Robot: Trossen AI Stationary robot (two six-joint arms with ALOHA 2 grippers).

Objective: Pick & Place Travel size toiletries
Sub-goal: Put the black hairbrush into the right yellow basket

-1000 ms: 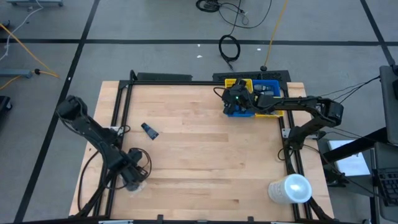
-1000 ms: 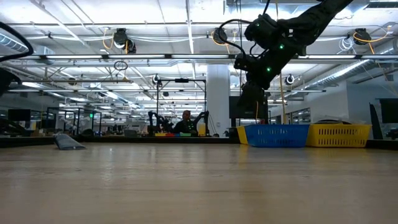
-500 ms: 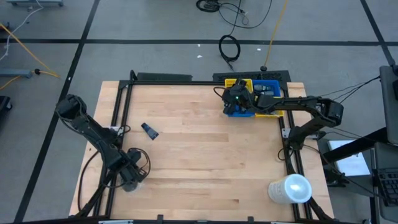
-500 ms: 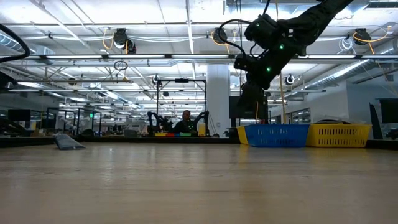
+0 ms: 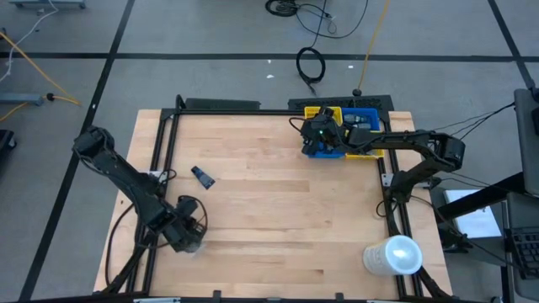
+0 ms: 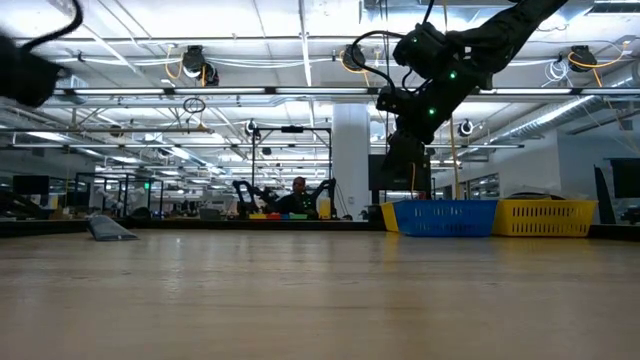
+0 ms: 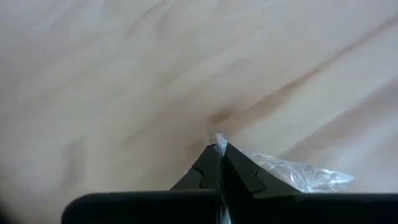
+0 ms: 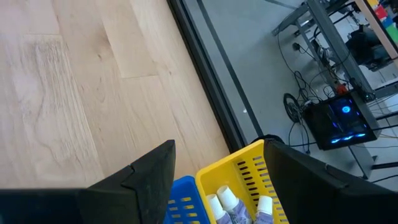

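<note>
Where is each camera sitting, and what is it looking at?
High view: above, looking straight down at the table, both arms showing.
Low view: at tabletop height, looking across; right arm hangs above the blue bin.
Left wrist view: over the wood, left gripper pinching clear plastic wrap.
Right wrist view: right gripper open over the yellow bin.
Shared: high and low views both show the blue bin.

The wooden table (image 5: 278, 194) stands on a grey floor (image 5: 210, 34) crossed by dark lines. A black coiled cable (image 5: 310, 64) and a yellow cable (image 5: 370, 42) lie on the floor behind the table. Seen level across the table, a large hall opens up, with white ceiling beams (image 6: 250, 93), hanging lamps (image 6: 193, 62), a white pillar (image 6: 350, 160) and a person (image 6: 298, 197) seated far off among workbenches.
</note>
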